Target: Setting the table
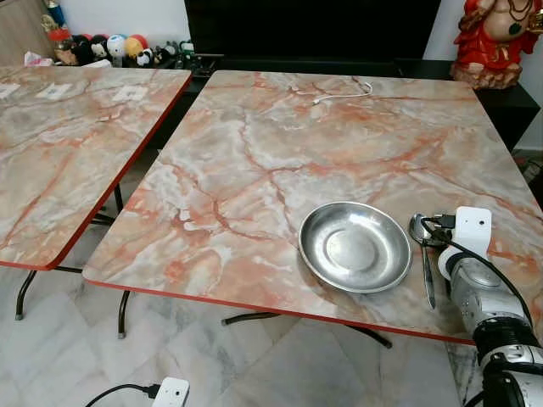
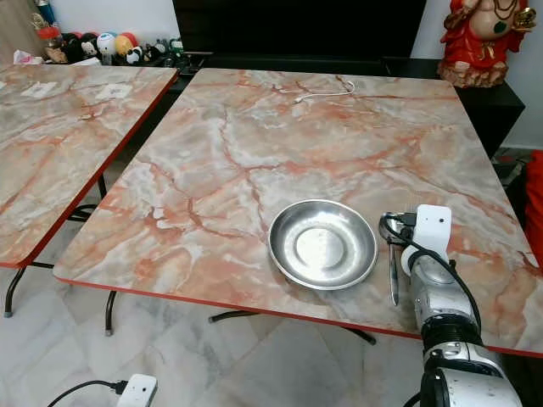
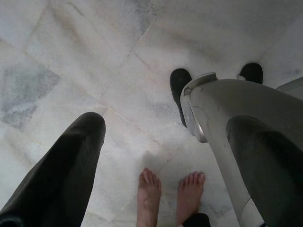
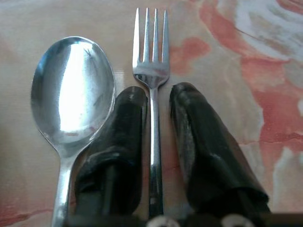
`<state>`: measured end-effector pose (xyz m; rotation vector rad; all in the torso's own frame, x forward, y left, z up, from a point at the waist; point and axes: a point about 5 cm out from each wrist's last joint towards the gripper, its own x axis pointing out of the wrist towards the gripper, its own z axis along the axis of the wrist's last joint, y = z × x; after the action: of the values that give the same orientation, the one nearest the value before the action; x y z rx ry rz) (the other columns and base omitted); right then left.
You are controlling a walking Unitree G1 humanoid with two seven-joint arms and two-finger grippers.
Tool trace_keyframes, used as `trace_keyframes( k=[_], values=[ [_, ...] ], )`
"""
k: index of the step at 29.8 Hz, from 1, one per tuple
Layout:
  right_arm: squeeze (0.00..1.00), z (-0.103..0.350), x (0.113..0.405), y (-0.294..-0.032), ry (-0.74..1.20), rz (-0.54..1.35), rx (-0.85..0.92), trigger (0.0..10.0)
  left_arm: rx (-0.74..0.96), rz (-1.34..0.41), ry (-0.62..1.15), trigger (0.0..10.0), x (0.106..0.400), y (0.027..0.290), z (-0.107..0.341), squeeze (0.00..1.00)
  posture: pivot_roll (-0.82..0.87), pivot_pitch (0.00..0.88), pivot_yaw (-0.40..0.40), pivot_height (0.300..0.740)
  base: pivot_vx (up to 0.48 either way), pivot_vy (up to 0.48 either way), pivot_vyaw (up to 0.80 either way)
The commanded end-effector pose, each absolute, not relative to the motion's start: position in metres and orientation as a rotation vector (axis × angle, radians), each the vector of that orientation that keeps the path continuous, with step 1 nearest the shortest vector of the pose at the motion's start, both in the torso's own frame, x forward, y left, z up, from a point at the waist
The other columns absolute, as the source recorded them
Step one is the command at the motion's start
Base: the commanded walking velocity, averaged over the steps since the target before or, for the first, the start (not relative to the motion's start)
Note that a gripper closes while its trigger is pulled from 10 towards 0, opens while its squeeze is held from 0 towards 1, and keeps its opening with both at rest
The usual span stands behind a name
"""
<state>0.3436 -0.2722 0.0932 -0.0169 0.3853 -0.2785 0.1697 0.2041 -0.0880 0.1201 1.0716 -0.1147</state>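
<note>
- Black fingers of the right gripper sit narrow, one each side of the fork handle, the fork lying flat on the marble table.
- Spoon lies just beside the fork.
- Steel plate sits beside the spoon, near the table's front edge.
- Left gripper hangs wide open over the floor, bare feet below.

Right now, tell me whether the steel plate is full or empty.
Empty: the steel plate shows a bare shiny bowl. The spoon and fork lie beside it.
</note>
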Motion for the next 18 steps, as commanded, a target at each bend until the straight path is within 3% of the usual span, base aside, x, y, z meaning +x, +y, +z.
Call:
trace_keyframes(
  k=[1,18],
  values=[
    [0.00,0.090,0.341,-0.272,0.396,-0.278,-0.028,10.0,0.144,-0.117,1.109,10.0,0.162,0.209,-0.091,0.00,0.06,0.051,0.033,0.740,0.000,0.000,0.00],
    [0.00,0.107,0.346,-0.276,0.300,-0.306,-0.007,10.0,0.145,-0.122,1.109,10.0,0.162,0.209,-0.091,0.00,0.06,0.050,0.035,0.740,0.000,0.000,0.00]
  ],
)
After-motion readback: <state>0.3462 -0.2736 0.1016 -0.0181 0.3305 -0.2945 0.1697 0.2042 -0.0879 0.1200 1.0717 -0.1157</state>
